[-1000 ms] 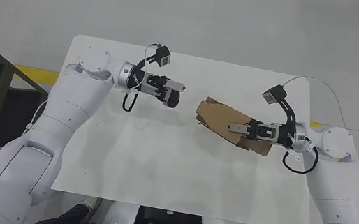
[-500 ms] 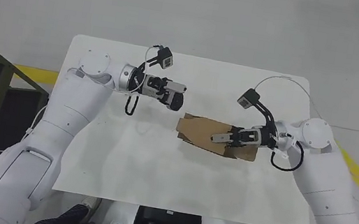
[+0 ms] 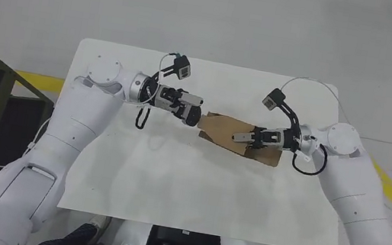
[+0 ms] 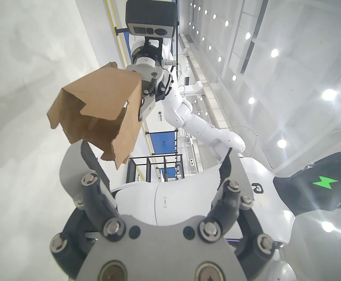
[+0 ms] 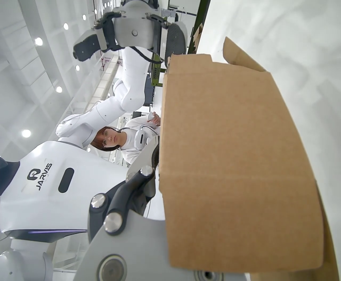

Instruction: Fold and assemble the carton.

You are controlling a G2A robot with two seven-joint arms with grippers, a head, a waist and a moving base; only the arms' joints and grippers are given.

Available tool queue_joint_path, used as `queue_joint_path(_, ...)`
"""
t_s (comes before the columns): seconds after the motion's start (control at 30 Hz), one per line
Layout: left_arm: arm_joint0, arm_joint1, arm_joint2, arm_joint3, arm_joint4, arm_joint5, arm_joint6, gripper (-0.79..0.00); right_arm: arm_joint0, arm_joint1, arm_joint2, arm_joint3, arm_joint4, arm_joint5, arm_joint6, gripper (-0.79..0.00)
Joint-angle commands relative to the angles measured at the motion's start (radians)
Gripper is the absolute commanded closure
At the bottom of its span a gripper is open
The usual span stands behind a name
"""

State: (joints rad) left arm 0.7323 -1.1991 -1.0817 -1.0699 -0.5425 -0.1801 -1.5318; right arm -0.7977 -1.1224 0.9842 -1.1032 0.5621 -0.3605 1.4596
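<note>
The right gripper [image 3: 240,138] clamped the brown cardboard carton [image 3: 224,129] over the white table's [image 3: 132,182] centre. The left gripper [image 3: 196,115] waited at its 10 o'clock with fingers spread. The left wrist view revealed the carton's end open and unfolded.

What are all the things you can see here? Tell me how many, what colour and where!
carton: one, brown, held above the table's middle, end flaps open.
table: one, white, under both arms.
rack: one, dark, on the floor left of the table.
floor line: two stretches, yellow, either side of the table.
left gripper: one, grey and black, open, close to the carton's open end.
right gripper: one, grey and black, shut on the carton.
</note>
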Motion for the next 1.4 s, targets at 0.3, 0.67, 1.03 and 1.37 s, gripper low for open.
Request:
queue_joint_path(0.3, -0.019, -0.006, 0.017, 0.024, -0.043, -0.009, 0.0, -0.785, 0.031, -0.014, -0.056, 0.048, -0.007, -0.017, -0.017, 0.0)
queue_joint_path(0.67, -0.028, -0.011, 0.028, 0.009, -0.082, -0.014, 0.0, -0.785, 0.052, -0.033, -0.098, 0.104, 0.007, -0.027, -0.027, 0.0)
queue_joint_path(1.03, -0.05, -0.024, 0.064, 0.012, -0.1, -0.023, 0.008, -0.785, 0.063, -0.055, -0.129, 0.115, 0.009, -0.007, -0.063, 0.0)
queue_joint_path(1.37, -0.073, -0.037, 0.102, 0.025, -0.087, -0.032, 0.018, -0.785, 0.047, -0.055, -0.129, 0.035, -0.039, 0.044, -0.109, 0.0)
